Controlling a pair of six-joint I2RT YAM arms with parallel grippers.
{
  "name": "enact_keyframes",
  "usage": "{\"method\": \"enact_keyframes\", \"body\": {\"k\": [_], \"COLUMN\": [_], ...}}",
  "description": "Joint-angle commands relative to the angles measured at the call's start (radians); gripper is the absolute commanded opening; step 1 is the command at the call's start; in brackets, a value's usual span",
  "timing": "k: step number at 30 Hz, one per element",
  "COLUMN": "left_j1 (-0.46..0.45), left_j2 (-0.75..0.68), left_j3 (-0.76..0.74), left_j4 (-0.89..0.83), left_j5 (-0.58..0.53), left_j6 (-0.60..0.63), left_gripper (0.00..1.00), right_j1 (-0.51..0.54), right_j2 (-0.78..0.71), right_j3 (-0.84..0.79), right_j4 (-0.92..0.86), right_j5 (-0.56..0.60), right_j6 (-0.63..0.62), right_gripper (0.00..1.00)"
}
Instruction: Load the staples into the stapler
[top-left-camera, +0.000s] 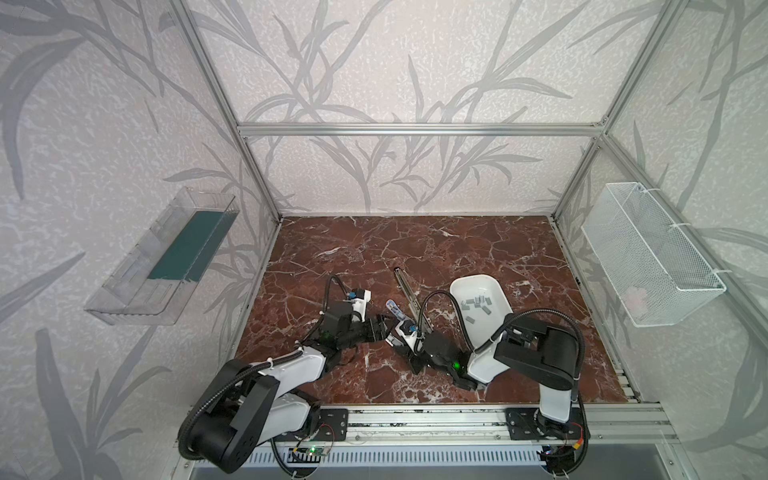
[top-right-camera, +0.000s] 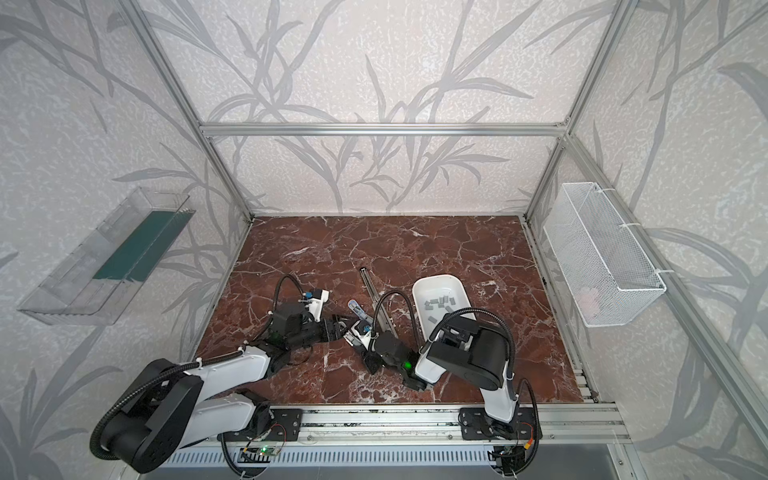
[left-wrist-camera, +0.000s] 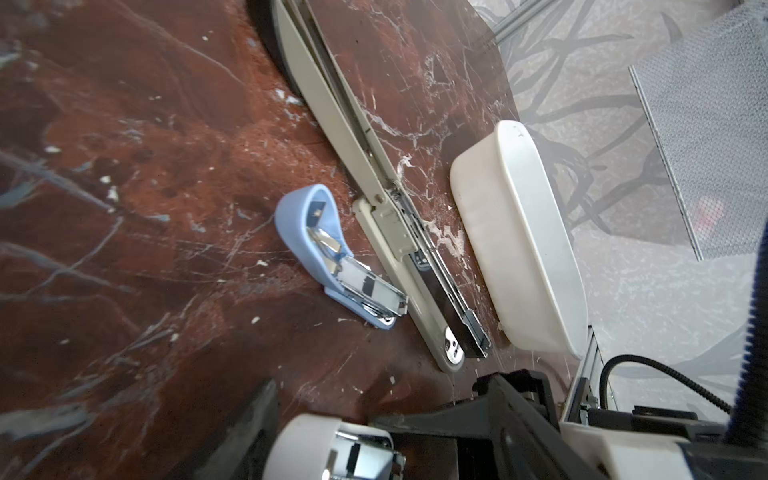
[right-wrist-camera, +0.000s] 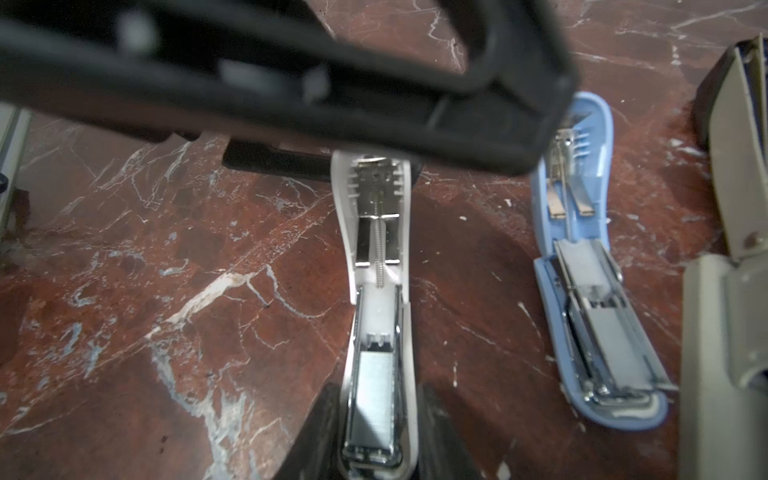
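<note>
The right gripper (right-wrist-camera: 378, 399) is clamped on the base of the small white plastic stapler (right-wrist-camera: 376, 232), which is opened flat with a grey metal staple strip (right-wrist-camera: 372, 382) in its channel. The left gripper (top-left-camera: 384, 327) sits at the stapler's lid end; its jaws are open and not gripping. Loose grey staples (top-left-camera: 478, 305) lie in the white oblong tray (top-left-camera: 461, 286).

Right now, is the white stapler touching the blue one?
Apart. The right wrist view shows a strip of bare table between the white stapler and the blue stapler, with no point where they meet.
</note>
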Motion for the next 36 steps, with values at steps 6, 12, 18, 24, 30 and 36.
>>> {"method": "enact_keyframes", "body": {"k": [6, 12, 18, 24, 30, 36], "left_j1": [-0.056, -0.083, -0.112, -0.124, -0.123, -0.128], "left_j2": [-0.073, -0.101, -0.026, 0.075, 0.083, 0.13], "left_j3": [0.03, 0.017, -0.005, -0.084, -0.111, -0.119], "left_j4": [0.003, -0.006, 0.131, 0.345, 0.325, 0.39], "left_j5": [0.02, 0.026, 0.066, 0.072, -0.002, -0.012], "left_j6": [0.071, 0.116, 0.109, 0.121, 0.18, 0.188], "left_gripper": [0.7, 0.57, 0.51, 0.38, 0.37, 0.36], "right_j1": [0.013, 0.012, 0.012, 0.01, 0.011, 0.011], "right_j2": [0.052, 0.054, 0.055, 0.064, 0.065, 0.057], "right_j3": [0.003, -0.005, -0.006, -0.02, -0.041, -0.06], "right_j4": [-0.051, -0.029, -0.018, 0.023, 0.051, 0.085], "right_j5": [-0.038, -0.033, -0.027, -0.022, -0.021, -0.024], "right_j6": [0.013, 0.017, 0.024, 0.036, 0.036, 0.04], "right_gripper": [0.29, 0.29, 0.28, 0.27, 0.26, 0.26]}}
